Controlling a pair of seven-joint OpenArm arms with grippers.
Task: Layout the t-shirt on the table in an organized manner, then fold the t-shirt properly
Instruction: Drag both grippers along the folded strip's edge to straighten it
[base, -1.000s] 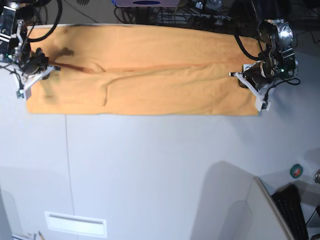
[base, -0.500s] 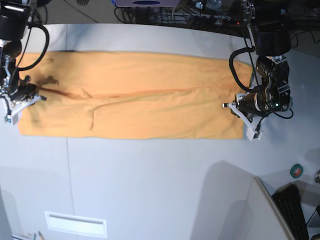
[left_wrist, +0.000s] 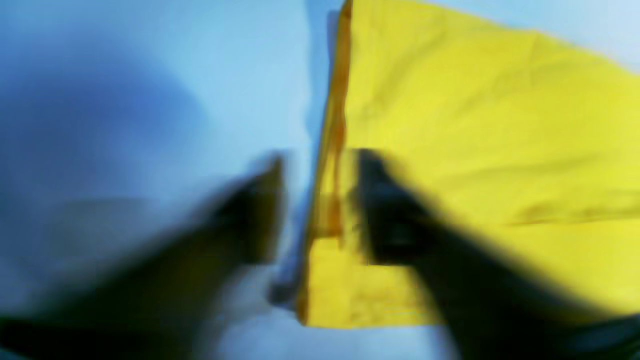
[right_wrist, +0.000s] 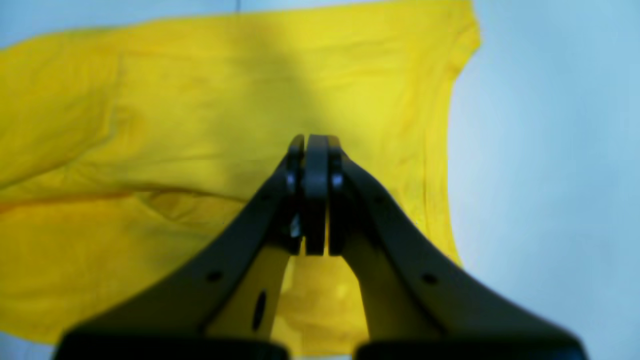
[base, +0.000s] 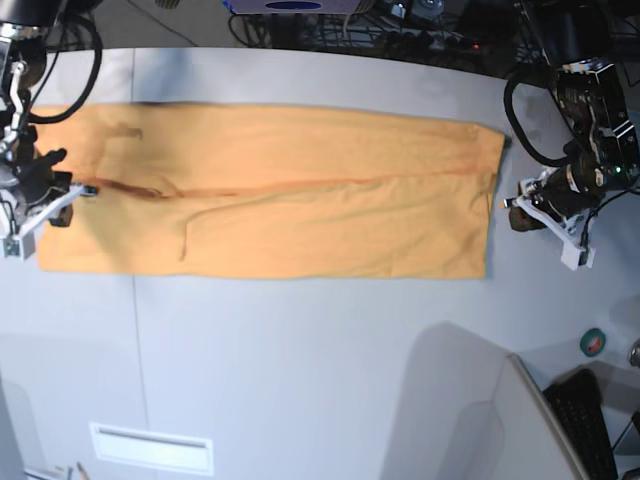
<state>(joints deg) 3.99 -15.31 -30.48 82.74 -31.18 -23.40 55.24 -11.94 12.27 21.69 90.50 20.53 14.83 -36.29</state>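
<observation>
T-shirt (base: 270, 190) is laid in a long folded strip along the far edge of the table (base: 320, 350). Left gripper (base: 515, 212) jaws stand parted, beside the hem; right gripper (base: 60, 190) shut above cloth. Further folds remain.

T-shirt (base: 270, 190) flat across table (base: 320, 350)

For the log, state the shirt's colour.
Plain light orange shirt; clearest in the base view, since the wrist views tint it yellow.
</observation>
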